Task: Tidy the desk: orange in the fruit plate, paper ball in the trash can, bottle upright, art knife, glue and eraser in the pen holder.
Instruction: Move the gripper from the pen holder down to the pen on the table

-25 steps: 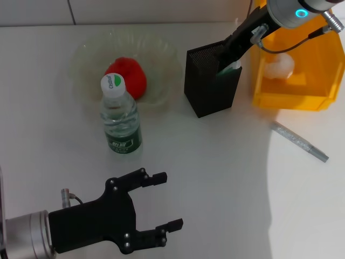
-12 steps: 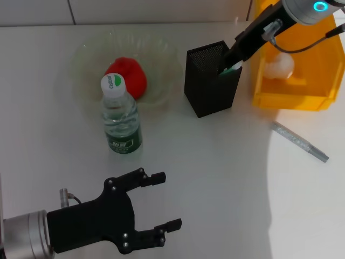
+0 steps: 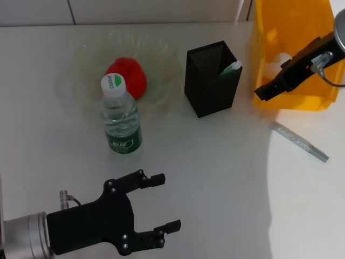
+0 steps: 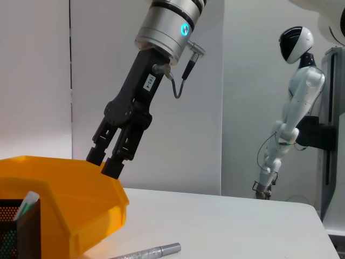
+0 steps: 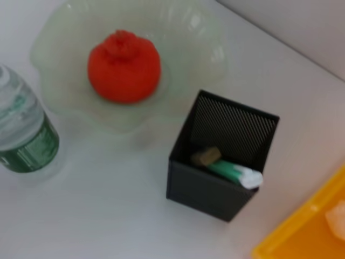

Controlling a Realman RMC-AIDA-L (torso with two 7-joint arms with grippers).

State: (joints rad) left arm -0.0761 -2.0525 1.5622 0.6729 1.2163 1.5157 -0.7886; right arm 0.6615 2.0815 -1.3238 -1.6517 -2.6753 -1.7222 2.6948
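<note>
The orange (image 3: 125, 76) lies in the clear fruit plate (image 3: 86, 54). The bottle (image 3: 119, 116) stands upright in front of the plate. The black pen holder (image 3: 212, 78) holds the green-white glue (image 3: 230, 68) and, in the right wrist view, a brownish eraser (image 5: 205, 156). The paper ball (image 3: 280, 60) lies in the yellow trash bin (image 3: 294, 100). The silver art knife (image 3: 299, 141) lies on the table in front of the bin. My right gripper (image 3: 265, 91) hangs empty above the bin's front edge, fingers (image 4: 112, 166) wide apart. My left gripper (image 3: 161, 205) is open and empty near the front edge.
A white humanoid robot (image 4: 291, 108) stands far off beyond the table. The knife also shows in the left wrist view (image 4: 145, 252), beside the bin (image 4: 70, 210).
My right gripper let go of the glue in the pen holder, rose and moved right to the bin's front edge. The left arm has not moved.
</note>
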